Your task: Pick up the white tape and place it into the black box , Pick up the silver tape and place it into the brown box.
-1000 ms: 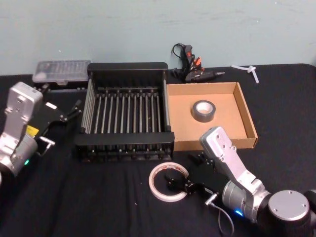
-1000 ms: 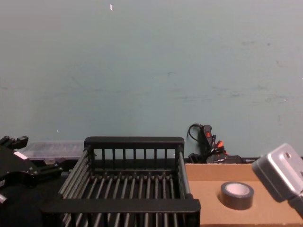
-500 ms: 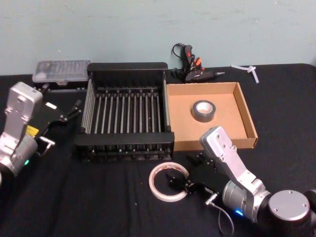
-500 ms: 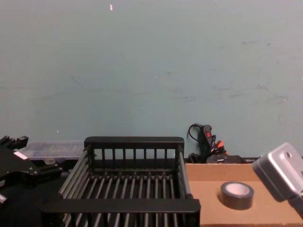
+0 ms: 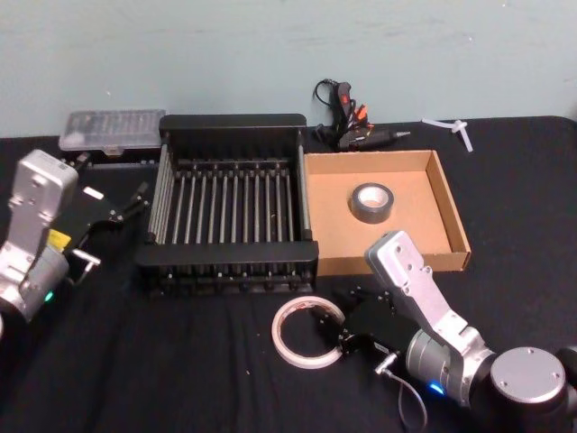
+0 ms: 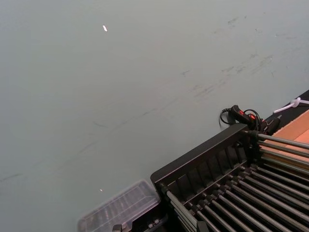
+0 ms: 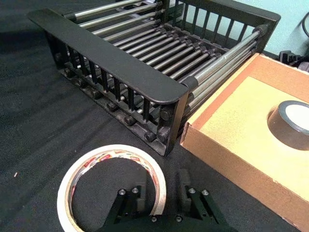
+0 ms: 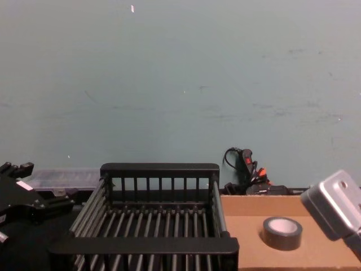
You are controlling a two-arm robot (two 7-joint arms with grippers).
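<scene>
Right wrist view: the right gripper (image 7: 159, 195) has its fingers (image 7: 126, 202) spread, straddling the white tape's (image 7: 112, 186) wall for a grasp. The roll lies flat near the desk's front edge, before the black box (image 5: 230, 209). The silver tape (image 5: 370, 201) sits inside the brown box (image 5: 451, 212). The left gripper (image 5: 122, 209) hovers idle, fingers parted.

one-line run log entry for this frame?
right gripper: open, straddling white tape wall, tape on table | silver tape: in brown box | black box: empty | left gripper: parked beside it

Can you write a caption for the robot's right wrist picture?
Right gripper open astride the white tape's rim, beside the black box.
</scene>
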